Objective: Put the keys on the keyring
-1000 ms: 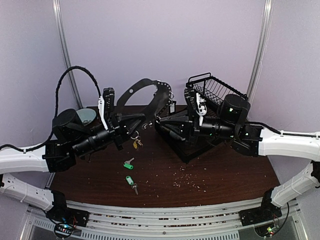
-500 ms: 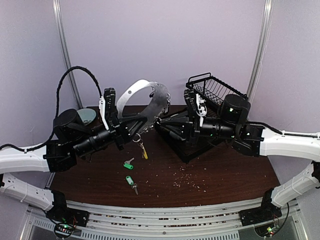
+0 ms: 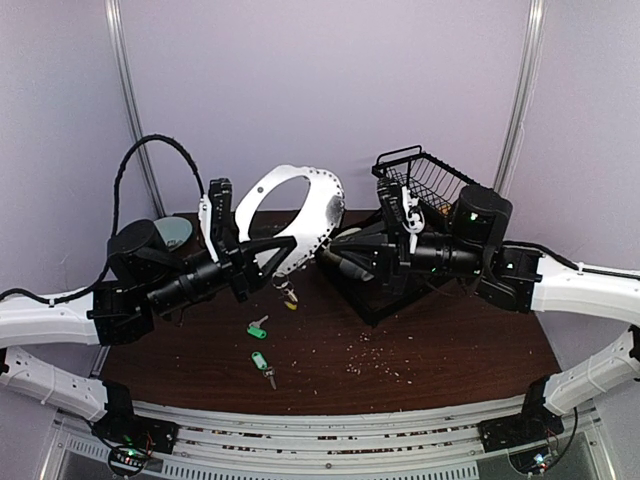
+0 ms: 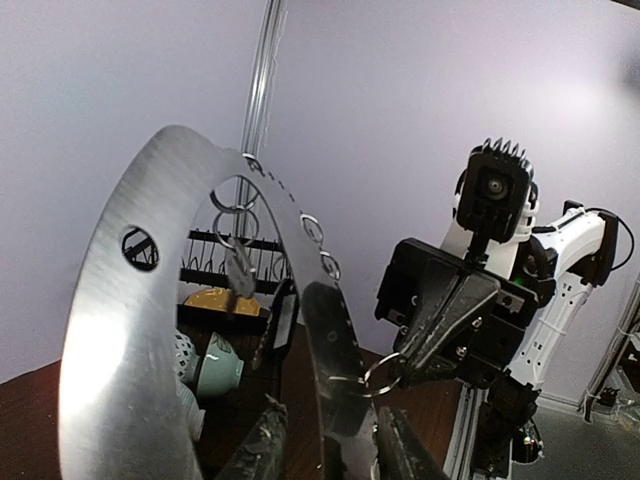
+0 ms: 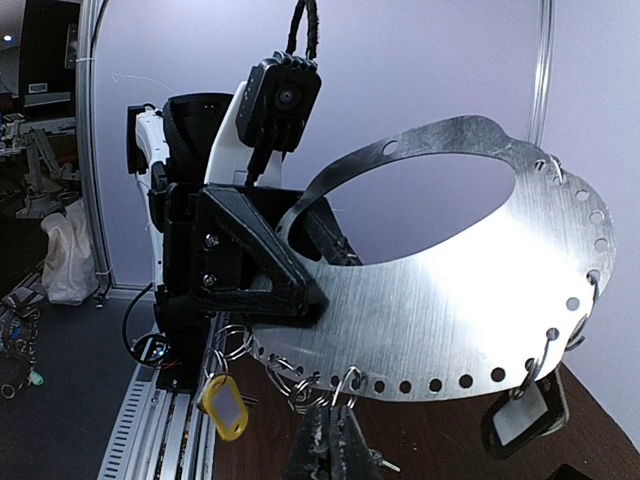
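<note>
The keyring is a wide flat silver metal band with holes along its edge, held upright above the table. My left gripper is shut on its lower edge, the band between the fingers. My right gripper is shut on a small split ring hooked in a hole of the keyring. A yellow-tagged key and a black tag hang from the band. Two green-tagged keys lie on the table below.
A black wire basket stands at the back right, behind my right arm. Bowls sit beside a rack beyond the band. Crumbs dot the dark table. A grey round object lies at the back left.
The keyring has turned to show more of its bright face. The hanging yellow key swung. My right arm shifted slightly right.
</note>
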Available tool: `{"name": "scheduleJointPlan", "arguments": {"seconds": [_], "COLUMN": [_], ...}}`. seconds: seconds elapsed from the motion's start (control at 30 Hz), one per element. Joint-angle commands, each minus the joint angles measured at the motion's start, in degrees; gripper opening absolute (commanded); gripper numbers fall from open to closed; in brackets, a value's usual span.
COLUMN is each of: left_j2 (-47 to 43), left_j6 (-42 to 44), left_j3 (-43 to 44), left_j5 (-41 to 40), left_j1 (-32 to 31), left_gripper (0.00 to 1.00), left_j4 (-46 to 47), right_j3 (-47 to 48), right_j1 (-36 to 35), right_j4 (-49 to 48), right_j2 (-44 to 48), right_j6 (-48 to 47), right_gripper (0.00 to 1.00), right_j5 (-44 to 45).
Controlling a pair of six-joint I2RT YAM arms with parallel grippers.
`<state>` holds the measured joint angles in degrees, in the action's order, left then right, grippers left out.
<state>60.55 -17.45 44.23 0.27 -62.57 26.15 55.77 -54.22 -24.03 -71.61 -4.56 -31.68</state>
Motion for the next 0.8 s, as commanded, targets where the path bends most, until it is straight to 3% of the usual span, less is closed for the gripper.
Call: {"name": "scheduleJointPlan", "arguments": {"seconds": [0.0,0.23,0.47,0.77], "left_j2": [-0.6,0.3,0.1,-2.6], "left_j6": [0.3,0.2,-0.3,0.5], "left_j3": [-0.5,-0.8,-1.0,-3.3], "left_j5": [0.4,2.1,-2.3,-10.4], "left_j1": [0.3,0.3,0.3,0.3], "left_gripper": [0.41,0.42,0.68,0.85], "left_j4": [4.0,5.7,5.9,3.1], "right_j3": [1.1,1.8,2.4,1.2], "right_j1": [0.7,0.8,1.0,2.5], "right_j4": [0.0,-1.1,-2.1,-2.7], "right_j2": [2.4,1.8,1.1,1.1], "right_j6": [-1.2,-0.2,0.4,1.3], "right_gripper": [0.0,0.0,0.0,0.0], "right_j5": [0.7,-2.0,-3.3,-1.9]}}
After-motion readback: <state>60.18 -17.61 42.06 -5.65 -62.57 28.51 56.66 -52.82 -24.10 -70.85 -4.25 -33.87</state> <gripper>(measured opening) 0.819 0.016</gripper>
